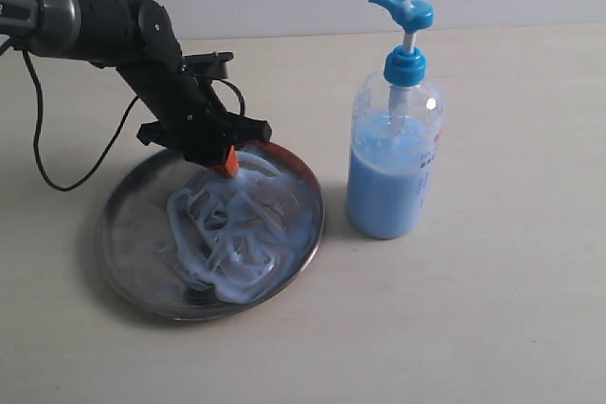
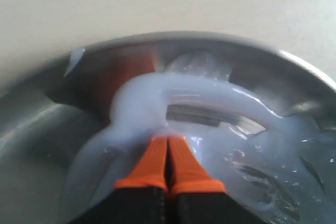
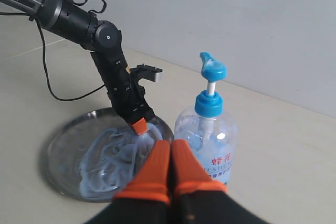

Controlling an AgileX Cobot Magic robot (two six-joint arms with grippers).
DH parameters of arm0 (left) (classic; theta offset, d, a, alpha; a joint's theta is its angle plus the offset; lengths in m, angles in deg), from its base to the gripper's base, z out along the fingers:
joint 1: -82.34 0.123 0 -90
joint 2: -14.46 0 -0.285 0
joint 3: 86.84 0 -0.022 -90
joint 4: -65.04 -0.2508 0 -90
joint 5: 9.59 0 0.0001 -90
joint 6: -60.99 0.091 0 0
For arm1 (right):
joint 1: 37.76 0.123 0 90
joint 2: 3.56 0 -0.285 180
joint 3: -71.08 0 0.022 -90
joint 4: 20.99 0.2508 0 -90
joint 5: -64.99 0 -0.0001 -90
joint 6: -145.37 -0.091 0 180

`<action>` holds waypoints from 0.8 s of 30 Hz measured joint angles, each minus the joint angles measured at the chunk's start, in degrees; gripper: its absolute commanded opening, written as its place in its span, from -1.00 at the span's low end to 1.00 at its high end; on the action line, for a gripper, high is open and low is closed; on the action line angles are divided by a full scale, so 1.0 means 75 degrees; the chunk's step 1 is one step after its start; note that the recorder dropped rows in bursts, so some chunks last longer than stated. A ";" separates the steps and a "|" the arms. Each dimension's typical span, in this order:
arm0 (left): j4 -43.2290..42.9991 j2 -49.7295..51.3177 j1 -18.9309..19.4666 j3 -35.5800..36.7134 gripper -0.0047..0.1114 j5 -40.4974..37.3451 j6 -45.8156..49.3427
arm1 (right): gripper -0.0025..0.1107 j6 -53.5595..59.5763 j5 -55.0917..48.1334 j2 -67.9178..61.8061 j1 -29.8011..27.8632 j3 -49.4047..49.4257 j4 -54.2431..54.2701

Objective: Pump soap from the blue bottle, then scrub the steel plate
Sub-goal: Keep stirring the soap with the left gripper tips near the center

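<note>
Left pincer (image 1: 230, 164): I saw its two orange fingers pressed flat together with nothing between them, the tips dipped into the soap (image 1: 227, 234).
Soap against left pincer: thick pale blue swirls lay across the plate (image 1: 128, 234). One fat loop curled just past the orange tips and touched them.
Plate: it was round and shiny and sat flat on the surface (image 1: 492, 319) under the left pincer, which met it near the rim at the back.
Bottle (image 1: 393, 172): it stood upright just beside the plate without touching it, about half full of light blue liquid. Its blue pump head (image 1: 402, 8) was raised.
Right pincer (image 3: 170, 149): its orange fingers were closed tight on each other and empty. From its own camera I saw the bottle close in front of it; I could not see it in the exterior view.
Surface: plain pale beige and matte, with a black cable (image 1: 38, 153) trailing over it beside the left arm.
Room: a bare light grey wall (image 3: 236, 14) rose behind the surface.
</note>
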 measured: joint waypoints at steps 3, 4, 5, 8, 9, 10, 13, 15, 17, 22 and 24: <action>0.0160 0.0013 -0.0020 0.0000 -0.92 0.0000 0.0000 | -0.96 0.0000 0.0000 0.0000 0.0000 0.0000 0.0000; 0.0188 0.0013 -0.0038 0.0000 -0.92 0.0000 0.0000 | -0.96 0.0000 0.0000 0.0000 0.0000 0.0000 0.0000; 0.0190 0.0013 -0.0070 0.0000 -0.92 0.0000 0.0016 | -0.96 0.0000 0.0000 0.0000 0.0000 0.0000 0.0000; 0.0190 0.0013 -0.0244 0.0000 -0.92 0.0000 0.0125 | -0.96 0.0000 0.0000 0.0000 0.0000 0.0000 0.0000; 0.0211 0.0013 -0.0308 0.0000 -0.92 0.0000 0.0140 | -0.96 0.0000 0.0014 0.0000 0.0000 0.0000 0.0000; 0.0227 0.0013 -0.0373 0.0000 -0.92 0.0000 0.0141 | -0.96 0.0000 0.0014 0.0000 0.0000 0.0000 0.0000; 0.0245 0.0013 -0.0573 0.0000 -0.92 0.0000 0.0174 | -0.96 0.0000 0.0014 0.0000 0.0000 0.0000 0.0000; 0.0249 0.0013 -0.0703 0.0000 -0.92 0.0000 0.0188 | -0.96 0.0000 0.0014 0.0000 0.0000 0.0000 0.0000; 0.0249 0.0013 -0.0801 0.0000 -0.92 0.0000 0.0227 | -0.96 0.0000 0.0014 0.0000 0.0000 0.0000 0.0000; 0.0284 0.0013 -0.1040 0.0000 -0.92 -0.0089 0.0352 | -0.96 0.0000 0.0014 0.0000 0.0000 0.0000 0.0000; 0.0315 0.0013 -0.1117 0.0000 -0.92 -0.0182 0.0439 | -0.96 0.0000 0.0014 0.0000 0.0000 0.0000 0.0000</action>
